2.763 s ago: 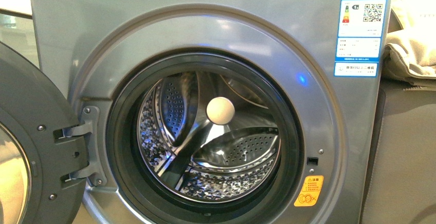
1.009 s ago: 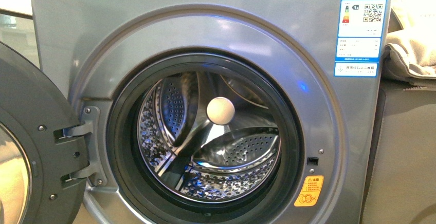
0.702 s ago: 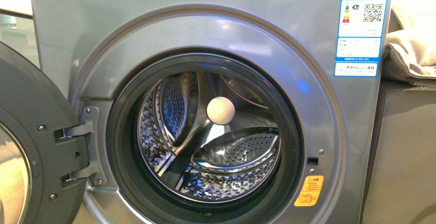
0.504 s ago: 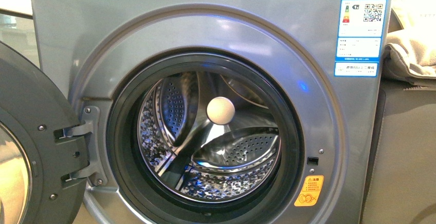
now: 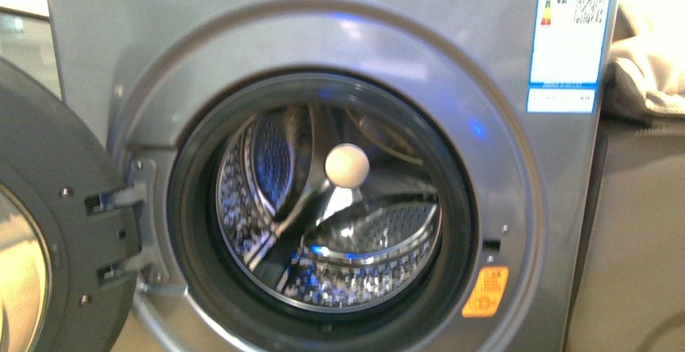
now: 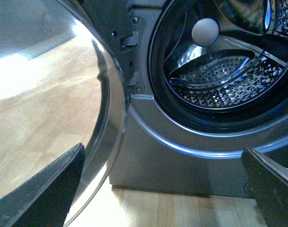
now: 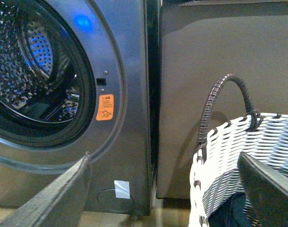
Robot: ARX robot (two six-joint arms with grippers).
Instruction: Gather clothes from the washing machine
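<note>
The silver-grey washing machine fills the front view, its round door swung open to the left. No cloth shows in the perforated steel drum; only a pale round knob sits at its back. A dark navy piece of the clothes shows low inside the woven basket. My left gripper hangs open and empty, low before the washer's base. My right gripper is open and empty between the washer's right edge and the basket. Neither gripper appears in the front view.
The white-and-grey basket has a dark arched handle and stands right of the washer against a dark brown panel. Beige fabric lies on top of that panel. A wooden floor runs under the machine.
The front view has blurred and shifted, so the washer sits slightly higher in the picture. The drum looks the same as before.
</note>
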